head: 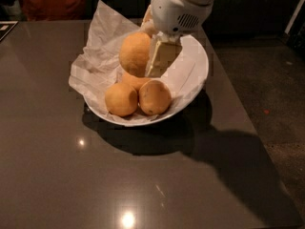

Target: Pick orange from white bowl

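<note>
The white bowl (199, 75) sits on the dark table, lined with crumpled white paper. My gripper (143, 63) comes down from the top and is shut on the orange (134, 53), a pale yellow-orange fruit held just above the other fruit in the bowl. One cream-coloured finger (162, 58) shows against the orange's right side; the other finger is hidden behind the fruit. Three smaller oranges stay in the bowl: one at front left (121, 99), one at front right with a dark speck (154, 97), and one partly hidden under the held orange (137, 82).
Crumpled white paper (97, 56) spills over the bowl's left and back rim. The glossy dark table (95, 175) stretches to the front and left; its right edge (248, 123) borders a speckled floor. Something red (47, 1) stands behind the table at top left.
</note>
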Robot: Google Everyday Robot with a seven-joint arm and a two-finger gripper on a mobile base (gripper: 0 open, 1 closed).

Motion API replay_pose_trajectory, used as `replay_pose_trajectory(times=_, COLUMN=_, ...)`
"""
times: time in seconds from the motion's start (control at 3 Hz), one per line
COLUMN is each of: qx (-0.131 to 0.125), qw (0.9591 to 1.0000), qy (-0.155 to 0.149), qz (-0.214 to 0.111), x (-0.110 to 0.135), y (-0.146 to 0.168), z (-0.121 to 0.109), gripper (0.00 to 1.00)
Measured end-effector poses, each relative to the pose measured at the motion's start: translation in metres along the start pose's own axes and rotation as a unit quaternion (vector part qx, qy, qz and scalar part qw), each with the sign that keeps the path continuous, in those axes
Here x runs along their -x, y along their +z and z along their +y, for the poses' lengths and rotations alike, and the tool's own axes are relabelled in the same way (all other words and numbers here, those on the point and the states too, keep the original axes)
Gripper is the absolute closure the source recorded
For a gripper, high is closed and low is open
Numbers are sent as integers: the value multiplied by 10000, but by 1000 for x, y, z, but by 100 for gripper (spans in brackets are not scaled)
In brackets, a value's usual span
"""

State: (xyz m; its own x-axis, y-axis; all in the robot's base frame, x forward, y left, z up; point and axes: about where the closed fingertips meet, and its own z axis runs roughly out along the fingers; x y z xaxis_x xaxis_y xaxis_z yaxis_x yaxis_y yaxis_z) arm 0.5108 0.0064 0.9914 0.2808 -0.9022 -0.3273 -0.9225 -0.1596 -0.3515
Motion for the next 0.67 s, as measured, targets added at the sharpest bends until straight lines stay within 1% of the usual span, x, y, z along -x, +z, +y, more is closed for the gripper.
replay_pose_trajectory(times=0.33, qx=-69, qw=9993, qy=-259, qz=-257, x=8, y=-23, z=16, gripper=100)
replay_pose_trajectory(times=0.67, qx=-116, qw=9984, qy=-419, qz=-374, x=16, y=-41, z=32, gripper=100)
